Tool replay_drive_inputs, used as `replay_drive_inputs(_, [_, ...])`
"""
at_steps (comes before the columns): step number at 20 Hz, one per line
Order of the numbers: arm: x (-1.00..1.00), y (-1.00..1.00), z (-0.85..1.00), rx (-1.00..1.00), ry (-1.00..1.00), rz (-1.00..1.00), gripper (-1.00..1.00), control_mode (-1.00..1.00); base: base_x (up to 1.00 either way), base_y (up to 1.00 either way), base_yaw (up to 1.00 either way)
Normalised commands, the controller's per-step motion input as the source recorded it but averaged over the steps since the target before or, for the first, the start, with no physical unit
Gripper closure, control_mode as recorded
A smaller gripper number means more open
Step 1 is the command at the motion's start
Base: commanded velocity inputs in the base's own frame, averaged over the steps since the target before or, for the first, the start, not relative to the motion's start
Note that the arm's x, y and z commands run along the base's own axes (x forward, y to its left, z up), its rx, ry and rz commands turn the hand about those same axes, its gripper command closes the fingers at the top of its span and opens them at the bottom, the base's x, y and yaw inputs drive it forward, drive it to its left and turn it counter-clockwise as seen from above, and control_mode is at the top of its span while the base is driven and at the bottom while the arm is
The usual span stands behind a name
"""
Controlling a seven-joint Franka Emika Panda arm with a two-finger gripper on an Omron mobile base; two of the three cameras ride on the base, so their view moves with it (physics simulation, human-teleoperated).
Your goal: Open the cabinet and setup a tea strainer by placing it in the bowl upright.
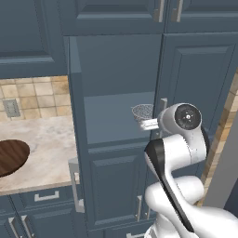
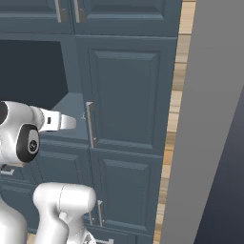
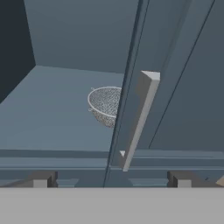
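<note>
Your gripper (image 3: 111, 181) sits at front edge of cabinet (image 1: 116, 93) shelf, fingers spread wide, holding nothing; silver bar handle (image 3: 138, 118) of closed right door stands just ahead between them; left door (image 1: 74, 125) already swung open, so opening step looks half done; tea strainer (image 3: 105, 103) rests upright on shelf toward its right side, partly hidden behind right door edge; bowl (image 1: 11, 155) waits empty on counter (image 1: 51, 139) near its left edge; grasp, carry, placement all left for you.

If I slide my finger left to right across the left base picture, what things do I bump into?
Wooden bowl → open cabinet door → tea strainer on the shelf → robot arm.
</note>
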Motion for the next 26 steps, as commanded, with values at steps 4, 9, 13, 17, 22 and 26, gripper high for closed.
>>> replay_drive_inputs(4, [0.02, -0.55, 0.48, -0.02, 0.00, 0.01, -1.00, -1.00, 0.00, 0.00, 0.00])
replay_drive_inputs(9, [0.00, -0.06, 0.20, 0.01, 0.07, 0.00, -1.00, -1.00, 0.00, 0.00, 0.00])
replay_drive_inputs(13, [0.00, -0.03, -0.01, 0.08, 0.00, 0.00, -1.00, -1.00, 0.00, 0.00, 0.00])
replay_drive_inputs(17, [0.17, -0.09, -0.08, 0.17, 0.03, 0.00, -1.00, -1.00, 0.00, 0.00, 0.00])
replay_drive_inputs(22, [0.39, -0.16, -0.01, 0.18, 0.17, 0.00, -1.00, -1.00, 0.00, 0.00, 0.00])
replay_drive_inputs(26, [0.15, -0.10, -0.04, 0.05, 0.05, 0.00, -1.00, -1.00, 0.00, 0.00, 0.00])
